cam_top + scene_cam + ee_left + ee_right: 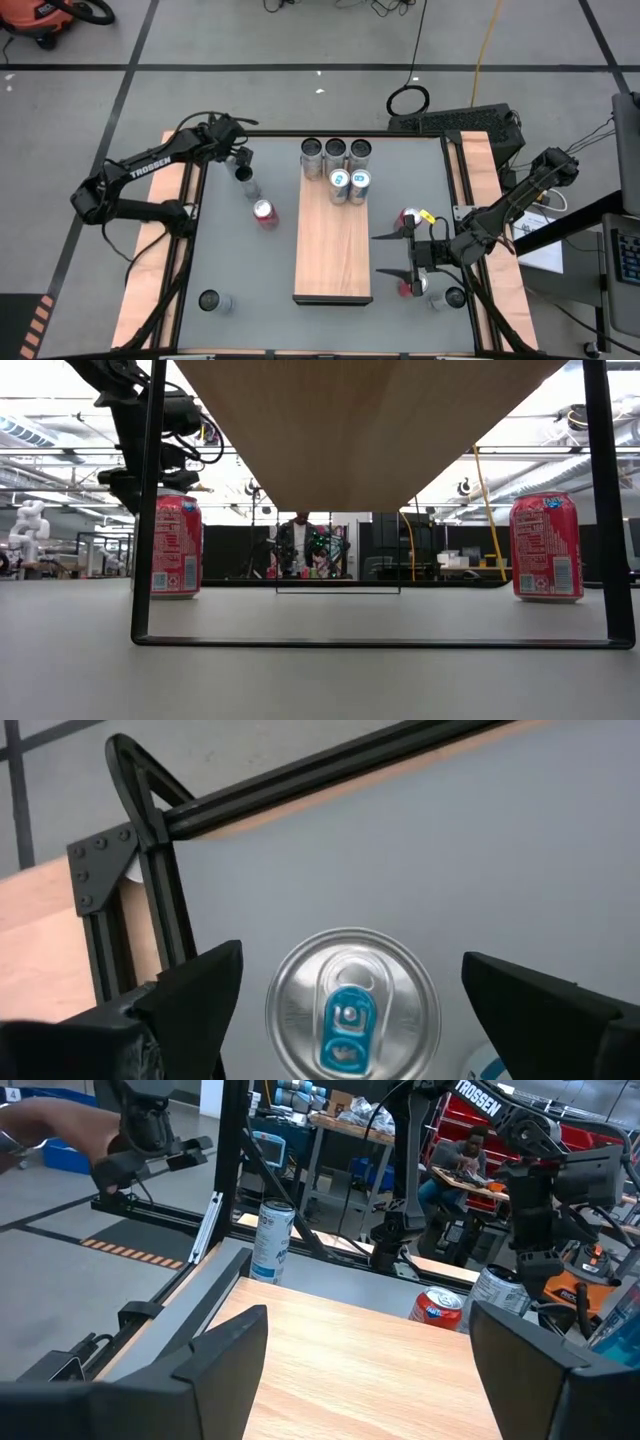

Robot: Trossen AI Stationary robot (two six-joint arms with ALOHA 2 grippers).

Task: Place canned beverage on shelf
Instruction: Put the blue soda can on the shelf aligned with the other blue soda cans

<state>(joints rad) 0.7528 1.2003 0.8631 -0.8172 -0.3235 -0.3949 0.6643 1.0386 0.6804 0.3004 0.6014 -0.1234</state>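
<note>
Your shelf (333, 245) is a long rectangular board of light-brown wood grain on a thin black metal frame, standing lengthwise in the middle of the matte grey worktop (232, 270). In the low view you look under it: the pale underside overhead, slim dark legs and a floor bar either side.

Five silver-topped cans (336, 150) crowd its far end: three in a row at the edge, two with blue tabs just in front.

Off the shelf, on the worktop to its left: a red can (265, 213) standing upright; a silver can (248, 182) near the far-left corner; one more can (213, 300) near the front-left corner. To the shelf's right you have another red can (410, 218), upright, and two cans near the front-right corner, partly hidden by the right arm.

Left gripper (241, 160): poised straight above the silver can; in its wrist view the shiny round lid with a blue tab sits between the two dark fingers (195, 995), jaws released wide, not touching it.

Right gripper (388, 254): just beside the shelf's right edge, jaws spread apart, nothing between them. Its wrist view looks across the board's smooth grain.
</note>
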